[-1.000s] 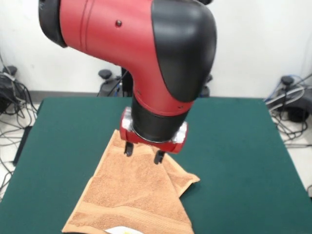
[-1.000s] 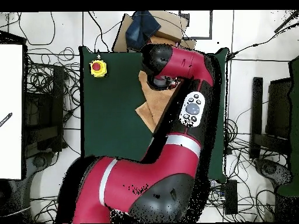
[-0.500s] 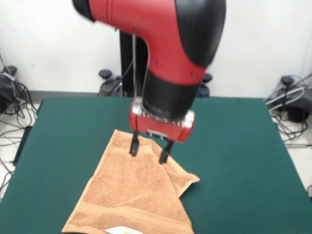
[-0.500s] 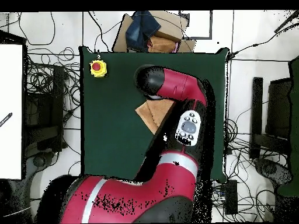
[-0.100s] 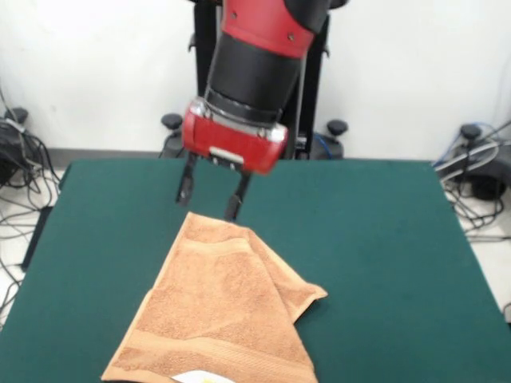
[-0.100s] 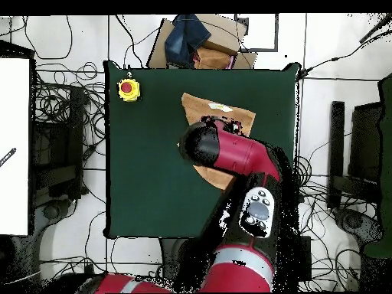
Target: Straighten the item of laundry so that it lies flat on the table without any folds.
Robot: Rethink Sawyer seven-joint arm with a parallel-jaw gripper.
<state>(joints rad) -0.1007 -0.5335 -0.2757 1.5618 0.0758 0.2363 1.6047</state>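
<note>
Claw (image 5: 210, 199): fingers spread apart, empty, poised high above the towel.
Towel (image 5: 219, 311): tan-orange, one side folded over, on the green desk (image 5: 383, 239).

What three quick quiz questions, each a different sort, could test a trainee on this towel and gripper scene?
1. True or false: the gripper holds the towel.
2. The towel's right side is: A flat, B folded over, C rolled up.
3. Fill in: the yellow box on the table has a ___ button.

Key: 1 false, its open fingers hang high above the towel. 2 B. 3 red.
</note>
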